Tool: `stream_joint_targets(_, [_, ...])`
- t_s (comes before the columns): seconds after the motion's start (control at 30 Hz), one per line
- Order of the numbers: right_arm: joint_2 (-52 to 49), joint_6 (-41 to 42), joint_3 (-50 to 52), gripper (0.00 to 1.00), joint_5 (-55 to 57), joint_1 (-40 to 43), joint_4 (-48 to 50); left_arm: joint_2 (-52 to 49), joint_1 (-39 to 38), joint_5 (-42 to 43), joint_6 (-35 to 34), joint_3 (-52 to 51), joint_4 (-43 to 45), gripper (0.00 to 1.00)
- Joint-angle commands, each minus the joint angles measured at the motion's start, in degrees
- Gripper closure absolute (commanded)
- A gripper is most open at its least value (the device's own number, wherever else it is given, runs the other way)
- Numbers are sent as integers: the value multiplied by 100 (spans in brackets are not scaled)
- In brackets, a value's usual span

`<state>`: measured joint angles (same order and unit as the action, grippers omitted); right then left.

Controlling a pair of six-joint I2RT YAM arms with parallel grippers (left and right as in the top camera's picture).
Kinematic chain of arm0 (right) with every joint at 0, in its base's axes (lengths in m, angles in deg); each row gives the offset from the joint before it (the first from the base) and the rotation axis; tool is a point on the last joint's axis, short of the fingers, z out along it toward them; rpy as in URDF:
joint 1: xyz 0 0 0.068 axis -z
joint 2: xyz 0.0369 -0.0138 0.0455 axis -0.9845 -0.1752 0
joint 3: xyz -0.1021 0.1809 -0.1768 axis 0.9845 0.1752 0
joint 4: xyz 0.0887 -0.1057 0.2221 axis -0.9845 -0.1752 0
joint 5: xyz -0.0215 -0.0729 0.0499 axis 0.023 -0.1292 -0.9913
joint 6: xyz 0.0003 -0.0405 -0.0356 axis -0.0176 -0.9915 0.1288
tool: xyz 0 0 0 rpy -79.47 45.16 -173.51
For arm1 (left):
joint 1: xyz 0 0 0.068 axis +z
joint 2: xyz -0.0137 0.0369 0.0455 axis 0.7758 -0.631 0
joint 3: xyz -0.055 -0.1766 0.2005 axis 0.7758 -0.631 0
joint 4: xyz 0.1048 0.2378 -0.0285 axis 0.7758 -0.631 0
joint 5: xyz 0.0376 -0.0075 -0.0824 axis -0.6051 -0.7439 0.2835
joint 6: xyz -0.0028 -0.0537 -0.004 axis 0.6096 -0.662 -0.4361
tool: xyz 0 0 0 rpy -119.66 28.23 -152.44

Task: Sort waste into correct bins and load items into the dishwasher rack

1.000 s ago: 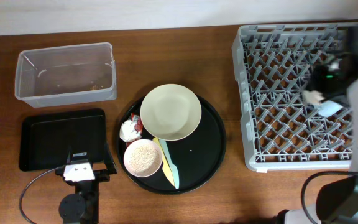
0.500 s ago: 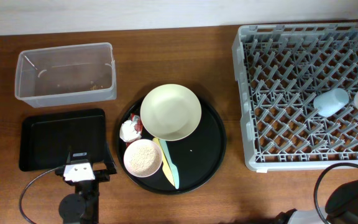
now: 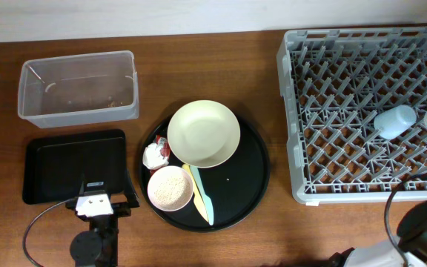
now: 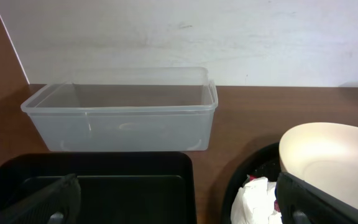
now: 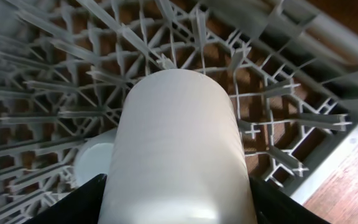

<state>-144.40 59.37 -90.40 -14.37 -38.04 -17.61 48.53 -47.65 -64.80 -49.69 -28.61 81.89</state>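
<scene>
Gripping the white cup with jaws partly open, the right gripper hangs over the rack. Best go down slowly, landing between pegs, missing the blue cup just beside.

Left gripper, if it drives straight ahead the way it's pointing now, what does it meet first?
Probably the near wall of the clear plastic tub: the open left gripper points across the shallow black tray toward it. If it rides low, the tray's rim could come first; height is unclear.
</scene>
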Motion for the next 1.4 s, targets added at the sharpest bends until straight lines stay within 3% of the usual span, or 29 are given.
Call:
stream_joint_targets(0.0, [-33,48,-116,30,-31,22,22,24,-9,63,46,-4,-46,1])
stream_joint_targets(0.5, [-44,94,101,30,105,22,-367,24,-9,61,46,-4,-46,1])
stream_joint_targets(1.37, [-83,197,372,27,173,22,1073,24,-9,63,46,-4,-46,1])
